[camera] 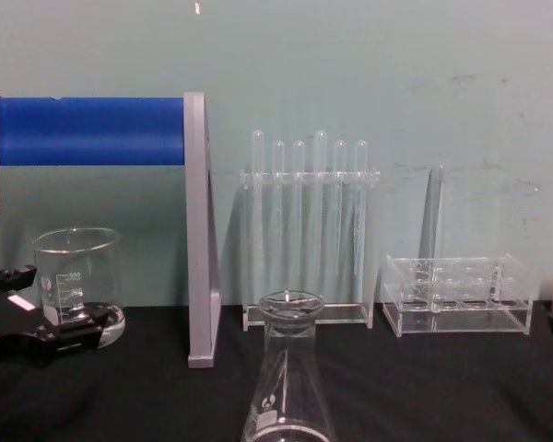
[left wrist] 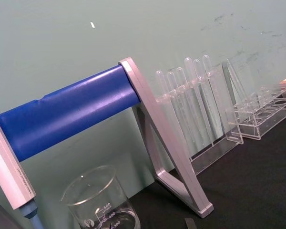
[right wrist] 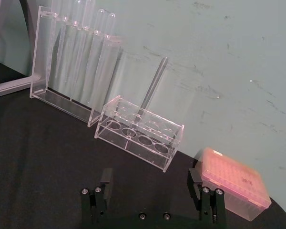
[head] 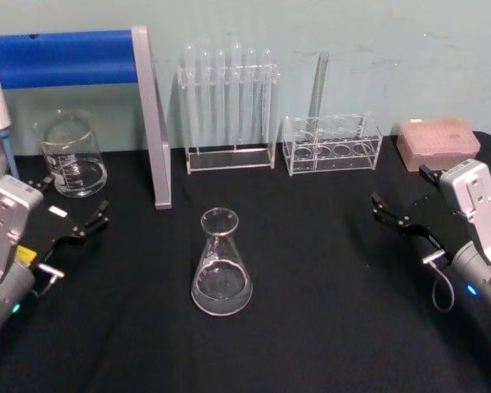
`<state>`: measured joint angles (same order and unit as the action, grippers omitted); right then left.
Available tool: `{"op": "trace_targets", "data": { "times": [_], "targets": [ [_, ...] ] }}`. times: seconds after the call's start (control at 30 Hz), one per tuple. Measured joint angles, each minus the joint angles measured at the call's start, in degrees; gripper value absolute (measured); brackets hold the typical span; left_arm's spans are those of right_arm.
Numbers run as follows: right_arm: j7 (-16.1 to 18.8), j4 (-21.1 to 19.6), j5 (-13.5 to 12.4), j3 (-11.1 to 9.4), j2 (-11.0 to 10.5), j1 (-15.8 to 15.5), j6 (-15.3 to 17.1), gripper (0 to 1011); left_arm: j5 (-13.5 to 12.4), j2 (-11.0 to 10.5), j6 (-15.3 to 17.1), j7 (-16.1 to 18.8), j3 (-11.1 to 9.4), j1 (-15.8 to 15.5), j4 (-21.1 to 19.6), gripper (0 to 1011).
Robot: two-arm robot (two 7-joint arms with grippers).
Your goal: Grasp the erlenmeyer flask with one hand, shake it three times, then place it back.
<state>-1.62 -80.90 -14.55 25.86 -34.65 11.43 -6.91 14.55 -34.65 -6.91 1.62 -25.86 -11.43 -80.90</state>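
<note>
The left gripper [head: 72,201] is at the left edge of the desk [head: 311,319], fingers spread wide and holding nothing, just in front of the beaker [head: 69,155]. At the desk's middle stands the erlenmeyer flask [head: 222,266], upright on its broad base, long axis vertical, mouth pointing up. It is well apart from both grippers, with bare black desk all round. The test-tube rack [head: 229,110] stands behind it by the wall. The right gripper [head: 405,195] is near the right edge, fingers wide and empty.
</note>
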Motion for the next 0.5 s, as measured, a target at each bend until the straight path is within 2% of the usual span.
{"op": "trace_targets", "data": {
  "times": [0.5],
  "targets": [
    [0.0,0.0,0.0,0.0,0.0,0.0,0.0,1000,0.0,0.0,0.0,0.0,0.0,0.0,0.0,1001]
  ]
}}
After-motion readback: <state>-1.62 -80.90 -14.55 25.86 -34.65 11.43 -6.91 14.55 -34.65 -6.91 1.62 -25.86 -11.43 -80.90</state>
